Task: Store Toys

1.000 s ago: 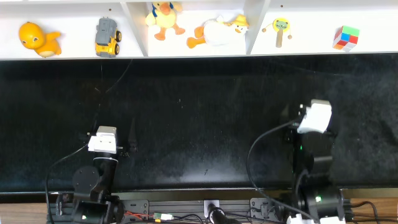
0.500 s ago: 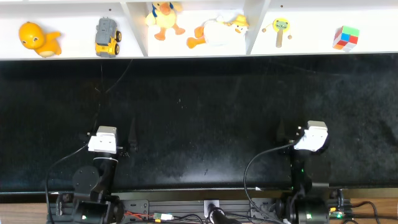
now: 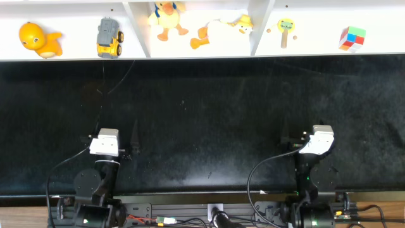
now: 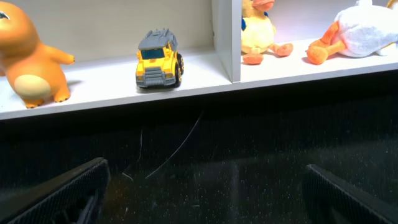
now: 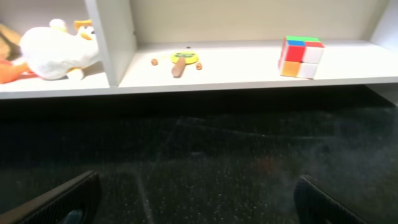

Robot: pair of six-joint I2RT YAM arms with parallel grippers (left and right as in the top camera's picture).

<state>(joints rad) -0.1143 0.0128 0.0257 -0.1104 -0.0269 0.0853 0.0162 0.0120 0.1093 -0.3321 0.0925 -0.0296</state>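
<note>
Toys stand in a white shelf (image 3: pixel 202 50) along the table's far edge: an orange figure (image 3: pixel 39 38), a yellow truck (image 3: pixel 109 37), a yellow duck plush (image 3: pixel 167 19), a white duck plush (image 3: pixel 221 31), a small rattle drum (image 3: pixel 286 28) and a colour cube (image 3: pixel 352 38). My left gripper (image 3: pixel 111 135) rests low near its base, open and empty, facing the truck (image 4: pixel 159 60) and the orange figure (image 4: pixel 28 62). My right gripper (image 3: pixel 310 134) sits low near its own base, also open and empty, facing the rattle drum (image 5: pixel 180 61) and the cube (image 5: pixel 301 56).
A black mat (image 3: pixel 202 120) covers the table between the arms and the shelf. White dividers (image 3: pixel 140 28) split the shelf into compartments. Cables run along the table's near edge by the arm bases.
The right arm has drawn back toward its base and settled low. The left arm and the toys have not moved.
</note>
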